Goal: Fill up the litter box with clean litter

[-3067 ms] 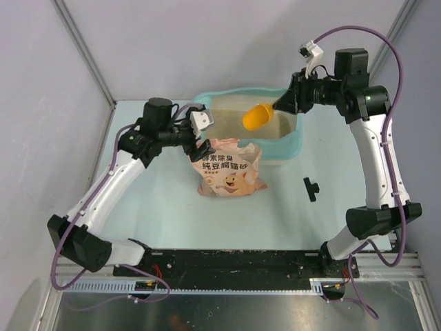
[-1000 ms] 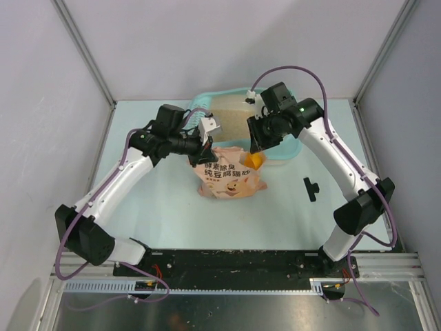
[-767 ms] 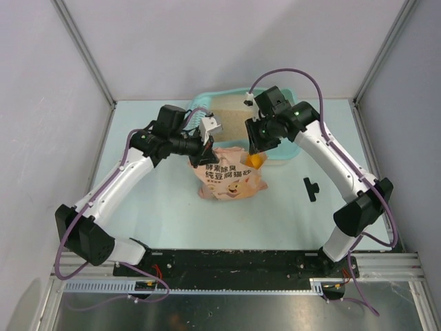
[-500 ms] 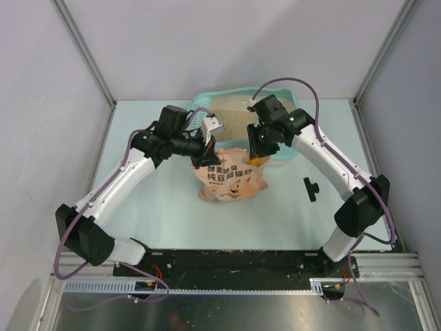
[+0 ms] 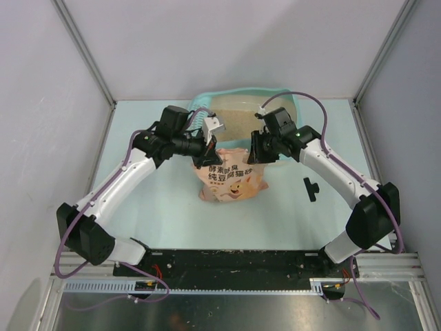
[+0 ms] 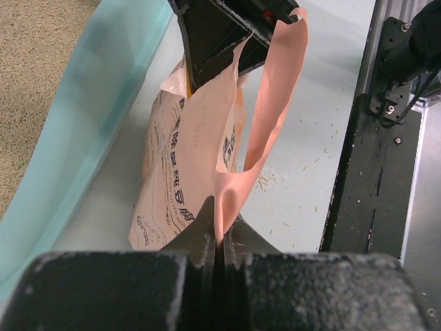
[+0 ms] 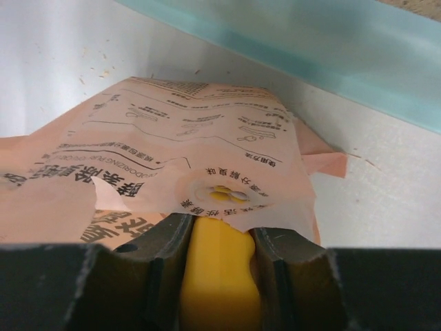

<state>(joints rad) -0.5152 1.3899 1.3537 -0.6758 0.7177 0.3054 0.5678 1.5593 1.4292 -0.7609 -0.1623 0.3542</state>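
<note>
Since a second ago our right arm has swung down toward the near side. From above, the orange scoop (image 7: 217,276) was then visible at the bag's mouth and now sits hidden inside the pink bag (image 5: 231,181). Our right fingers (image 7: 164,256) clench the scoop's handle, whose front end disappears under the bag's paper. Our left fingers (image 6: 198,238) are clamped tight on a pinched fold of the bag's top edge, which stands lifted. We see the bag standing on the table (image 5: 172,221) just in front of the litter box (image 5: 298,114). The box lies at the far side, with clean litter (image 5: 238,118) spread across its floor.
</note>
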